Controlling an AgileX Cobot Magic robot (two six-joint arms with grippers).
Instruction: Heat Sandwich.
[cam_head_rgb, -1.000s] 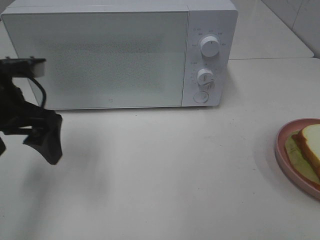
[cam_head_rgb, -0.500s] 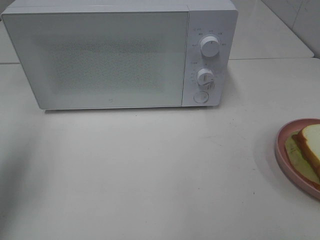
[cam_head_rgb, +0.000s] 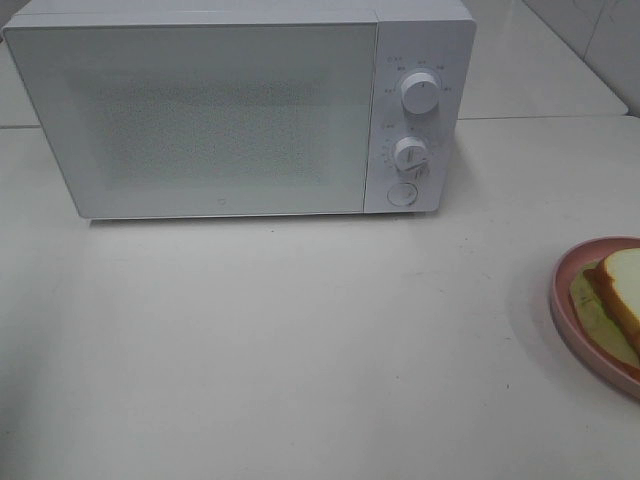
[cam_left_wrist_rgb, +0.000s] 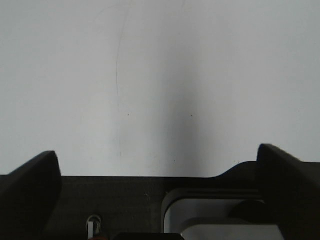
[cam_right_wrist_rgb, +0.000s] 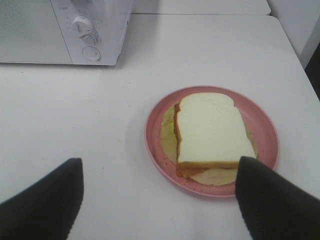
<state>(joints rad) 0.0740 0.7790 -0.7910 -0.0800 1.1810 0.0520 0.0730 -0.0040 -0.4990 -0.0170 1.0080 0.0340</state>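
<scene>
1. Right gripper (cam_right_wrist_rgb: 159, 197) fingers stand wide apart with nothing between them; two dark fingertips (cam_right_wrist_rgb: 45, 202) fill the lower corners of the right wrist view.
2. Left gripper (cam_left_wrist_rgb: 160, 175) fingers also spread wide and empty, above bare pale table (cam_left_wrist_rgb: 160, 75).
3. Neither gripper shows in the exterior high view.
4. Sandwich (cam_right_wrist_rgb: 212, 132) lies flat on the pink plate (cam_right_wrist_rgb: 157, 145), right of centre in the right wrist view, white bread on top, leafy layer showing at its edges. In the exterior view the sandwich (cam_head_rgb: 622, 290) is cut off at the right edge, mid-height.
5. Microwave (cam_head_rgb: 200, 110) fills the upper left of the exterior view, door shut, two dials (cam_head_rgb: 420, 92) on its right panel, well apart from the plate.
6. Open table surface between microwave and plate.
</scene>
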